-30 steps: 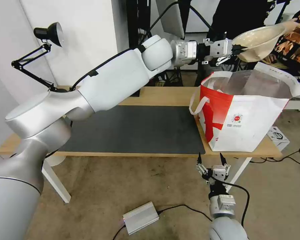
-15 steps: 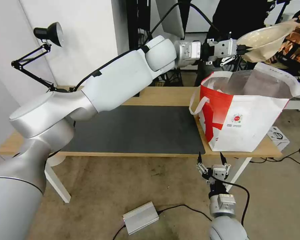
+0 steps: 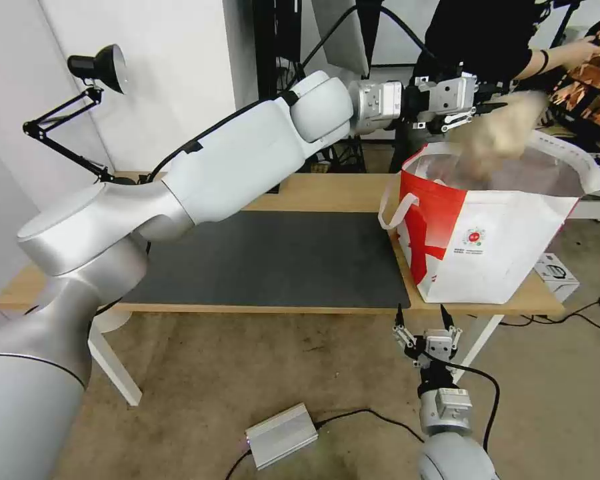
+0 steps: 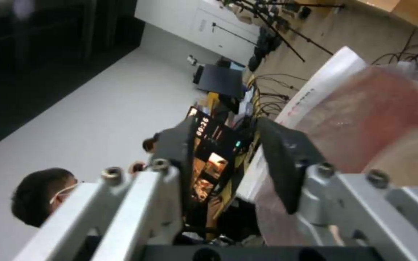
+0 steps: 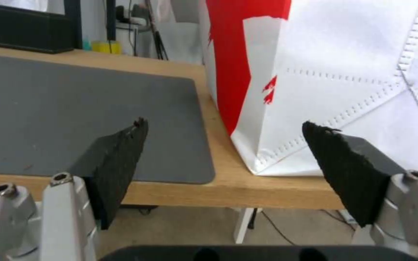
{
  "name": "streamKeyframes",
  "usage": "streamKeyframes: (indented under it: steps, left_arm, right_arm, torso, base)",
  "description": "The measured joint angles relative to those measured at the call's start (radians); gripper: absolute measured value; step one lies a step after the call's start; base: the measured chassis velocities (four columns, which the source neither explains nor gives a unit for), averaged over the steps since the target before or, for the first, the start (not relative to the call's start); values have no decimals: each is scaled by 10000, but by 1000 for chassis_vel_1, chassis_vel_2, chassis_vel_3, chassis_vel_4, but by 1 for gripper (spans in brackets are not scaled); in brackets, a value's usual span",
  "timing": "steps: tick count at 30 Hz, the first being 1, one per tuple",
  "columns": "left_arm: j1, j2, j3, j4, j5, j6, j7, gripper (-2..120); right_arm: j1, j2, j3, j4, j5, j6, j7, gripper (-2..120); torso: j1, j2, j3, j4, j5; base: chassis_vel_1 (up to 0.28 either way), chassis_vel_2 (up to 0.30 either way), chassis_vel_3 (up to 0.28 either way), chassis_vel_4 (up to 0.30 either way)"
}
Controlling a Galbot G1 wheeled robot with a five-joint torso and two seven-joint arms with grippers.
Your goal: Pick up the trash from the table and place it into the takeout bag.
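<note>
My left gripper [image 3: 497, 107] hangs open above the mouth of the takeout bag [image 3: 487, 247]; in the left wrist view, nothing lies between its fingers [image 4: 228, 145]. Just below it, the shallow beige bowl [image 3: 500, 137] is a blurred shape free of the fingers, dropping into the bag's foil-lined opening. The bag stands upright at the right end of the table [image 3: 313, 190], beside the dark grey mat [image 3: 273, 260]. My right gripper [image 3: 420, 319] stands open below the table's front edge, facing the bag [image 5: 344, 72] with nothing held [image 5: 223, 145].
A black desk lamp [image 3: 97, 67] is clamped at the table's far left. A black box [image 5: 20, 34] sits at the table's back edge. On the floor lie a grey metal box [image 3: 281, 435] with cables and a white box [image 3: 557, 270] behind the bag.
The left gripper, which held the beige bowl by its rim over the bag, has opened. The bowl has left the fingers and is falling into the bag. The right arm has not moved.
</note>
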Motion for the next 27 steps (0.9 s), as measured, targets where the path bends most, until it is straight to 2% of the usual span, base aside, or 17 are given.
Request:
streamKeyframes:
  steps: [2,5,6,9,10,12,14,20,25,27]
  left_arm:
    - [-5,-5,6,-2,-18,4,-7,47]
    - [-40,-16,10,-8,-54,15,-23,62]
    - [-40,-16,10,-8,-54,15,-23,62]
    - [-69,-1,10,-14,-92,18,-26,77]
    - [-69,-1,10,-14,-92,18,-26,77]
    - [-93,41,10,-26,-114,21,-26,86]
    - [-116,93,-6,-30,-128,24,-27,90]
    - [-179,343,-63,-93,-195,32,-26,91]
    - [-162,996,-132,-469,-459,250,-96,93]
    - [-101,1415,-198,-727,-610,395,-200,97]
  right_arm:
    - [-11,-2,7,7,-1,0,0,86]
    - [-22,-5,17,28,-1,0,0,86]
    - [-22,-5,17,28,-1,0,0,86]
    - [-24,-5,17,35,-2,-2,1,86]
    - [-24,-5,17,35,-2,-2,1,86]
    - [-23,-5,17,39,-3,-5,0,86]
    - [-19,-5,17,45,-3,-10,0,86]
    - [4,-27,19,69,1,-58,-2,86]
    - [71,-41,23,70,19,-109,-6,86]
    - [84,-44,20,70,23,-124,-8,86]
  torso:
    - [0,0,0,0,0]
    - [0,0,0,0,0]
    - [0,0,0,0,0]
    - [0,0,0,0,0]
    - [0,0,0,0,0]
    - [0,0,0,0,0]
    - [0,0,0,0,0]
    - [0,0,0,-1,0]
    - [0,0,0,0,-1]
    - [0,0,0,0,-3]
  base:
    - [0,0,0,0]
    - [0,0,0,0]
    - [0,0,0,0]
    - [0,0,0,0]
    - [0,0,0,0]
    - [0,0,0,0]
    - [0,0,0,0]
    - [0,0,0,0]
    - [0,0,0,0]
    - [0,0,0,0]
